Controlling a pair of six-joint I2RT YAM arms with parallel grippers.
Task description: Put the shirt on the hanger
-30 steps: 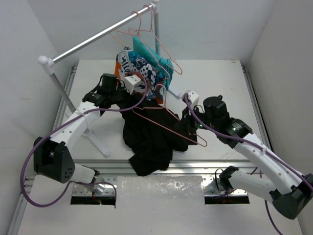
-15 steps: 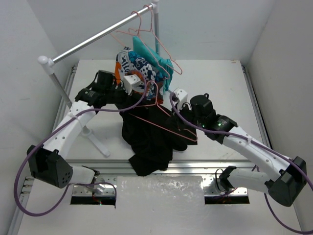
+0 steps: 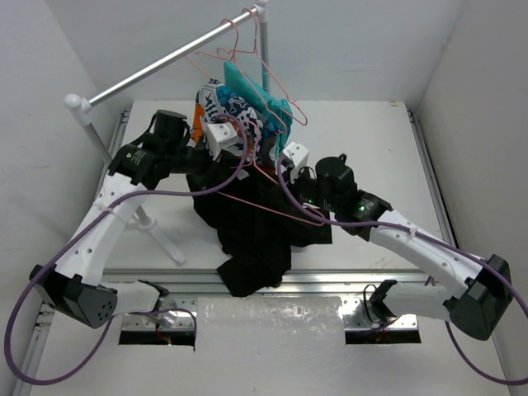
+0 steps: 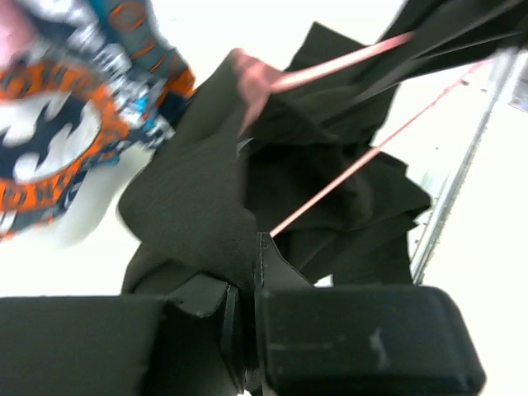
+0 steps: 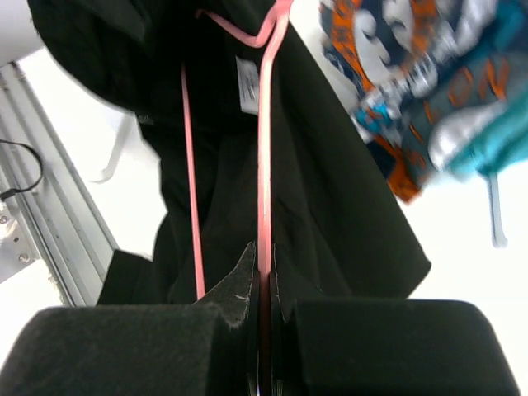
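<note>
Right gripper (image 5: 262, 257): clamped shut on a wire of the hanger (image 5: 264, 165). Left gripper (image 4: 247, 289): closed, seemingly pinching a fold of the shirt (image 4: 190, 206), which hangs bunched around the hanger between both arms. We judge the thin wire could twist in the pads, or the fold slip and drop the shirt. Beyond, the patterned garment (image 3: 221, 106), teal garment (image 3: 256, 92) and spare hangers (image 3: 262, 62) on the rail (image 3: 157, 64) crowd the way.

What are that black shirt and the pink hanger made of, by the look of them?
The shirt looks like soft, matte black cloth: it drapes in limp folds. The hanger seems thin wire with a smooth pink coating, probably metal, since it runs in straight, slender lines.
</note>
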